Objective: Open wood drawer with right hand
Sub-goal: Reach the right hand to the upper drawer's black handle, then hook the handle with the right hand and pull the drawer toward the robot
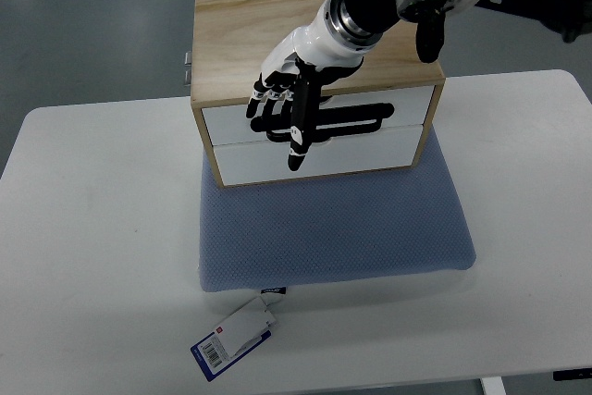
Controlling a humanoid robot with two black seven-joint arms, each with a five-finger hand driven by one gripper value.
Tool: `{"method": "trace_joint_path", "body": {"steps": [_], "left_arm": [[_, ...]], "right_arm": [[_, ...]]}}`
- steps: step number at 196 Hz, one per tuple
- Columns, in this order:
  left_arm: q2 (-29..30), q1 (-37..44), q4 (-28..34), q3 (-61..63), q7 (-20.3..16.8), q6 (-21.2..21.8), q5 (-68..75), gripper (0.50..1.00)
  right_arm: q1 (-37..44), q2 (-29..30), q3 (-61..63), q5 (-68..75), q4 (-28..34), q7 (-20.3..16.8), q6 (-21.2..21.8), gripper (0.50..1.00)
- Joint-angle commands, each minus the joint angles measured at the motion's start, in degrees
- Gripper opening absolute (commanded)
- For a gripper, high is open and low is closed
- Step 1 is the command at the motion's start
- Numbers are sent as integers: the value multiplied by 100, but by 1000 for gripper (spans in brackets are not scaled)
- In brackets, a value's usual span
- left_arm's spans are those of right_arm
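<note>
A light wooden box with two white drawers (314,90) sits at the back of a blue soft mat (333,224), and the mat lies on my white worktop (92,228). Both drawers look shut, so I cannot see what is inside them. The top white drawer (407,104) has a long black bar for a handle (361,117). A small blue and white tag (233,339) hangs off the front of the mat, near the worktop's front edge.

My arm comes in from the top right. My black and white right hand (291,104) points down over the front of the box. My fingers (298,141) are stretched out long, close side by side, and rest by the bar. They hold nothing.
</note>
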Motion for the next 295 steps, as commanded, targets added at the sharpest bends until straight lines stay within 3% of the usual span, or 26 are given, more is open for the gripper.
{"method": "trace_joint_path", "body": {"steps": [1, 49, 248, 295], "left_arm": [[0, 0, 3, 9, 0, -1, 1, 1000], [0, 0, -6, 9, 0, -1, 1, 1000], [0, 0, 3, 0, 0, -1, -8, 1000], [0, 0, 12, 0, 0, -1, 1, 1000]], "right_arm": [[-108, 14, -105, -118, -2, 0, -193, 946], [-292, 14, -227, -530, -19, 0, -387, 946], [-908, -12, -386, -935, -230, 0, -281, 946], [-969, -74, -307, -777, -222, 0, 378, 946]]}}
